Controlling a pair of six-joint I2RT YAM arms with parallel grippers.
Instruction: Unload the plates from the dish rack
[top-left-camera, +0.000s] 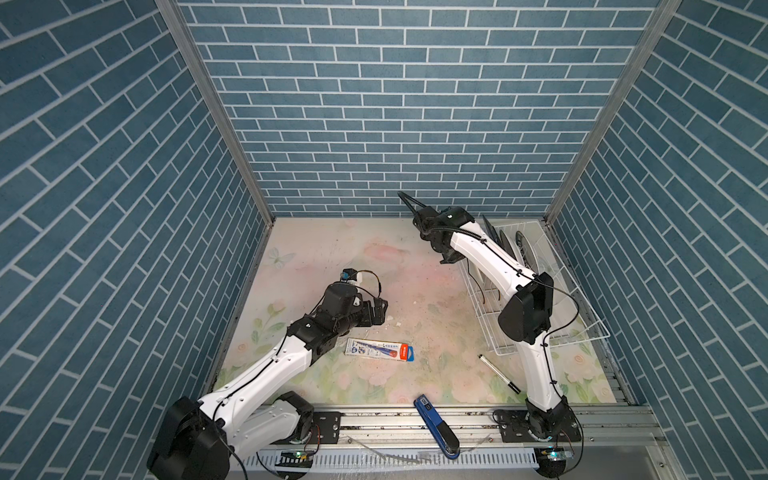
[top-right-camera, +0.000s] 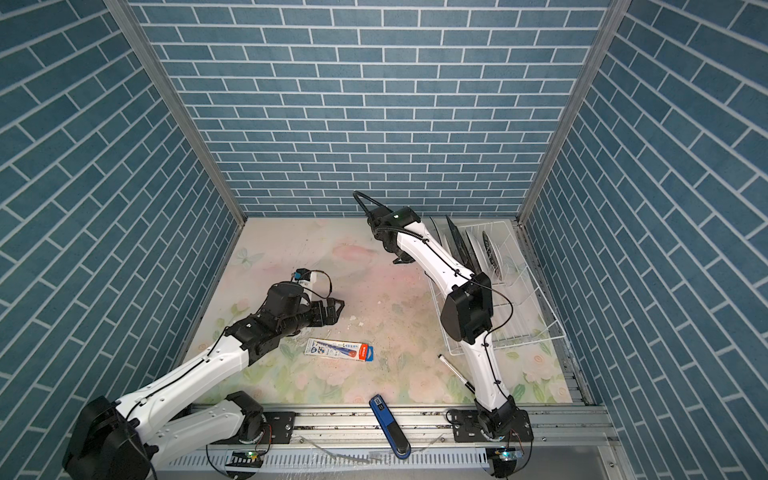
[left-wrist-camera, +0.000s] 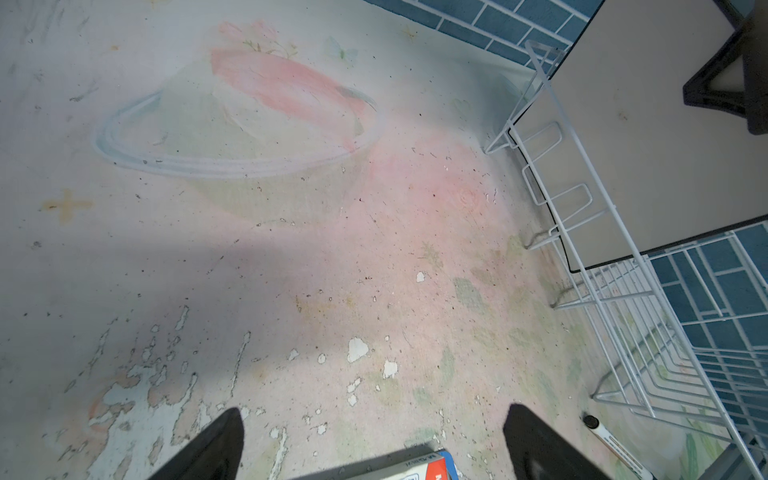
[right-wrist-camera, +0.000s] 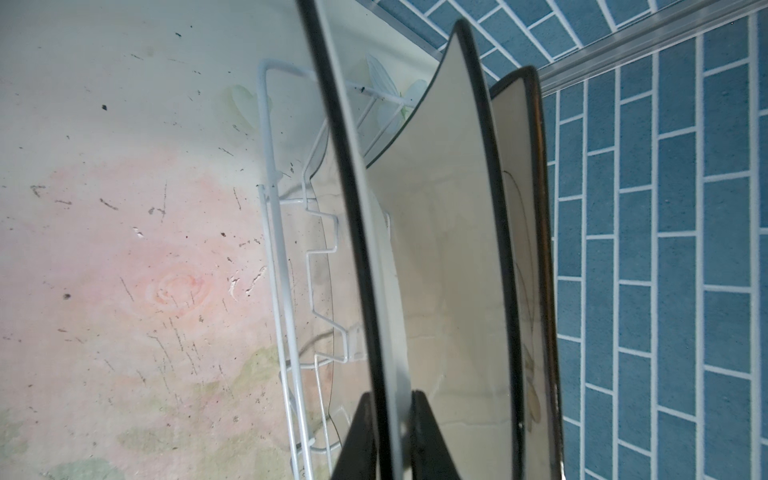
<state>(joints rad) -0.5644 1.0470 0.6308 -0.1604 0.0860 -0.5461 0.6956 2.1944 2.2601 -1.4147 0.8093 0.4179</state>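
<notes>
Standing beside the rig, you see the right tool (right-wrist-camera: 392, 419) clenched on the black rim of the nearest square plate (right-wrist-camera: 365, 270). That plate stands on edge in the dish rack (right-wrist-camera: 274, 216), at the far right corner of the bench (top-left-camera: 415, 291). Two other square plates (right-wrist-camera: 449, 249) stand just beside it, and a round plate (top-left-camera: 524, 249) sits further along the rack. The left tool (left-wrist-camera: 374, 419) hangs released over the bench, near a packet (top-left-camera: 380, 349), well apart from the rack.

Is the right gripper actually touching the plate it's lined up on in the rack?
Touching. The right wrist view shows the right gripper with a finger on each side of the black-rimmed plate, jaws closed onto its edge with no gap visible.
</notes>
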